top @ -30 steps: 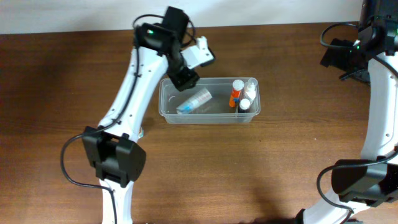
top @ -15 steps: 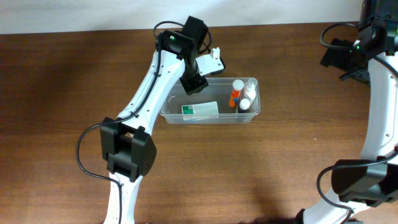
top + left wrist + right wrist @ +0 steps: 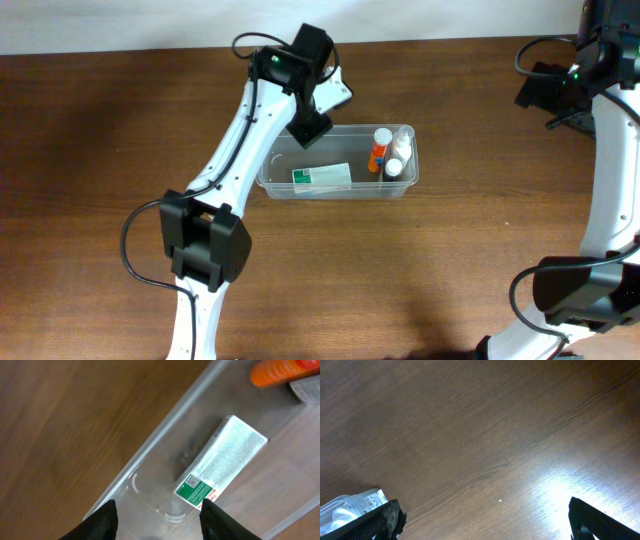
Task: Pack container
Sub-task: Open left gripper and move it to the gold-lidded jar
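Near desk's far edge, centre: container (image 3: 278,172) holding green-white box (image 3: 322,177) and bottles (image 3: 385,152). Left jaws apart, empty, above box end. Right jaws apart, empty, far right corner.

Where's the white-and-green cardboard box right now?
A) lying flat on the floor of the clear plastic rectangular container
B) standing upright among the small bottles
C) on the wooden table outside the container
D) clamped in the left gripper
A: the white-and-green cardboard box lies flat on the floor of the clear plastic rectangular container, and the left gripper above it is open with nothing between its fingers.
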`<state>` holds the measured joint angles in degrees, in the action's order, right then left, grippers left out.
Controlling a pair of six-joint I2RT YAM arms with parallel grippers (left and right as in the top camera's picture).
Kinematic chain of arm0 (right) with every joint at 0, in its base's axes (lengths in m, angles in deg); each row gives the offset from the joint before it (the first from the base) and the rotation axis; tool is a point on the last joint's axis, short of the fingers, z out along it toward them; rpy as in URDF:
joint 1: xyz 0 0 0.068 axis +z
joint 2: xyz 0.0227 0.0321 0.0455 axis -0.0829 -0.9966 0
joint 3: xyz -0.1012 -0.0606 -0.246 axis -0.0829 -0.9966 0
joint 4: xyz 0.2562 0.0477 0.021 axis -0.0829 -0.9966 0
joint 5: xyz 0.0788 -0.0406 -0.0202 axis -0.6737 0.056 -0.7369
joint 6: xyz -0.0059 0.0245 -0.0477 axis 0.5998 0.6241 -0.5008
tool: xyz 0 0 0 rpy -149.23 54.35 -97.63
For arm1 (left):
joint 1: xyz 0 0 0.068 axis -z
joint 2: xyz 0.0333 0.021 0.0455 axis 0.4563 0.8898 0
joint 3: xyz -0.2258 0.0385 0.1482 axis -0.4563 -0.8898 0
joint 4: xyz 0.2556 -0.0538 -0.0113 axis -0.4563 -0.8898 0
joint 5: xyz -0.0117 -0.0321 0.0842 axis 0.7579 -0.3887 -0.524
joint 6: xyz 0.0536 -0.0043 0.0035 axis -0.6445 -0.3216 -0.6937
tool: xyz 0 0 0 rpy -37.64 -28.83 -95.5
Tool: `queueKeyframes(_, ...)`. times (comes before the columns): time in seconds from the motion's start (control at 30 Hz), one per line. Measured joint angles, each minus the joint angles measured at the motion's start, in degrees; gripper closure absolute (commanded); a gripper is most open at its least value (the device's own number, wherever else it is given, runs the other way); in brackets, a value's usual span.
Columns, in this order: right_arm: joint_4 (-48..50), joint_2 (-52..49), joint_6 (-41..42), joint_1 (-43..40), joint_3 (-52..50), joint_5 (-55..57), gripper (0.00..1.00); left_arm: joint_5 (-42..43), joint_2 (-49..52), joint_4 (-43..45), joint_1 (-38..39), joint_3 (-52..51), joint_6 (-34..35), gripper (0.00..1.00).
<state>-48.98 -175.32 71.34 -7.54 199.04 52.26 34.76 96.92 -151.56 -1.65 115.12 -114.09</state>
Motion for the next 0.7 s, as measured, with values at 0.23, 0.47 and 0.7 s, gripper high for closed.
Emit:
queueKeyframes(0.23, 0.00, 0.00, 0.00, 0.00, 0.00, 0.00, 0.02, -1.27, -4.07, -4.94, -5.64, 2.67, 15.78, 0.37)
queueKeyframes(0.47, 0.00, 0.00, -0.02, 0.00, 0.00, 0.02, 0.02, -1.84, -9.77, -15.65, -16.46, 3.56, 24.20, 0.38)
queueKeyframes(0.7, 0.00, 0.00, -0.02, 0.00, 0.00, 0.02, 0.02, -1.95, -9.88, -18.75, -19.56, -0.46, 26.56, 0.37)
